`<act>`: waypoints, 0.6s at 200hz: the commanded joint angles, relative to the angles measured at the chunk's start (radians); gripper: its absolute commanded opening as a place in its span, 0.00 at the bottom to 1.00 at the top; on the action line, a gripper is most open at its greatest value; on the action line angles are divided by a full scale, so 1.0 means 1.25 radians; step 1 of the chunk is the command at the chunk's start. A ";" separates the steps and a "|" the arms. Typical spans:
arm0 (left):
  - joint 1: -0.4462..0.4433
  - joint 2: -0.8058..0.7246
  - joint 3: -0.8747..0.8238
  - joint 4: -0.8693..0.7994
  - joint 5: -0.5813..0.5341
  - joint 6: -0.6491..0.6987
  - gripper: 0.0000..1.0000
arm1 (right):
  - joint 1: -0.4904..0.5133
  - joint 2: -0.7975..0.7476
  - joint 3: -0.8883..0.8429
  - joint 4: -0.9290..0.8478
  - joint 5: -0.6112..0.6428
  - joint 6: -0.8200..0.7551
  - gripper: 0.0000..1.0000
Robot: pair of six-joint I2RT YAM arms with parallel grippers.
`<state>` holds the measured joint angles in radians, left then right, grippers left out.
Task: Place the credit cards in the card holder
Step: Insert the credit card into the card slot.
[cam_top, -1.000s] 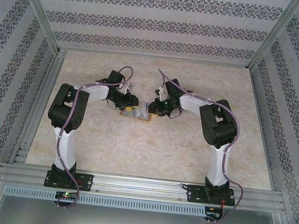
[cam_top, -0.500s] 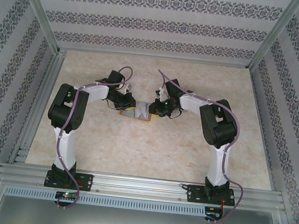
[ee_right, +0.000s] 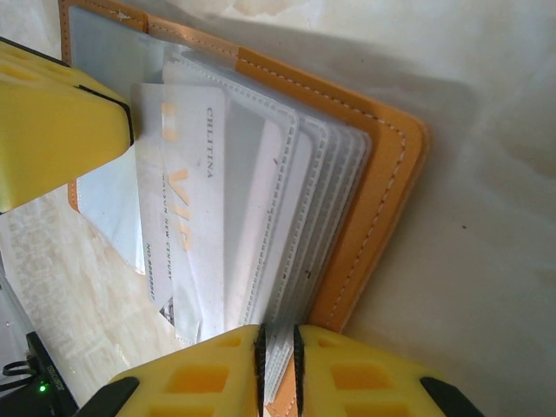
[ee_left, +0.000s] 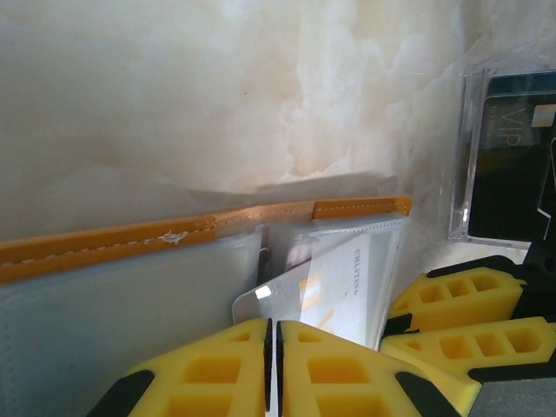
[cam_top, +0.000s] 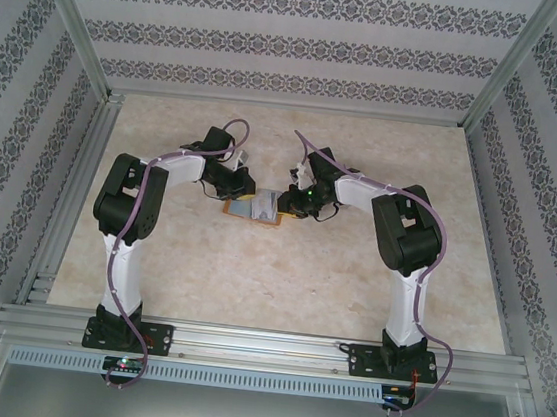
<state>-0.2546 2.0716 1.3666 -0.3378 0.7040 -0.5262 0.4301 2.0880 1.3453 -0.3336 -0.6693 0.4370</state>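
The orange-tan card holder (cam_top: 258,210) lies open on the table between both arms, its clear sleeves fanned out. In the right wrist view my right gripper (ee_right: 278,332) is shut on the edge of that stack of sleeves, beside the holder's leather cover (ee_right: 382,200). A pale credit card (ee_right: 187,217) with VIP lettering sits part way in a sleeve. In the left wrist view my left gripper (ee_left: 272,326) is shut on that card's near corner (ee_left: 300,291), just in front of the holder's stitched orange edge (ee_left: 174,233). From above, the left gripper (cam_top: 240,192) and right gripper (cam_top: 290,202) flank the holder.
A clear plastic case (ee_left: 508,161) with a dark VIP card inside lies on the marble table just past the holder. The right gripper's yellow fingers (ee_left: 460,300) stand close beside my left fingers. Patterned walls and metal rails (cam_top: 66,215) enclose the table.
The left jaws have closed onto the credit card, and the left wrist has shifted slightly toward the back. The right arm has held still on the sleeves.
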 commanded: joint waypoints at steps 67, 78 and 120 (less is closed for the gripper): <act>-0.006 -0.019 0.026 -0.077 -0.055 0.036 0.32 | 0.005 0.008 -0.008 -0.019 0.011 -0.021 0.20; -0.007 -0.014 0.023 -0.066 -0.048 0.028 0.31 | 0.004 0.008 -0.009 -0.018 0.010 -0.020 0.20; -0.013 0.005 0.038 -0.057 -0.043 0.016 0.30 | 0.003 0.006 -0.013 -0.019 0.011 -0.022 0.20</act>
<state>-0.2562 2.0701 1.3857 -0.3973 0.6529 -0.5011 0.4301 2.0880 1.3453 -0.3340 -0.6693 0.4370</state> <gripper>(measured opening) 0.300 0.203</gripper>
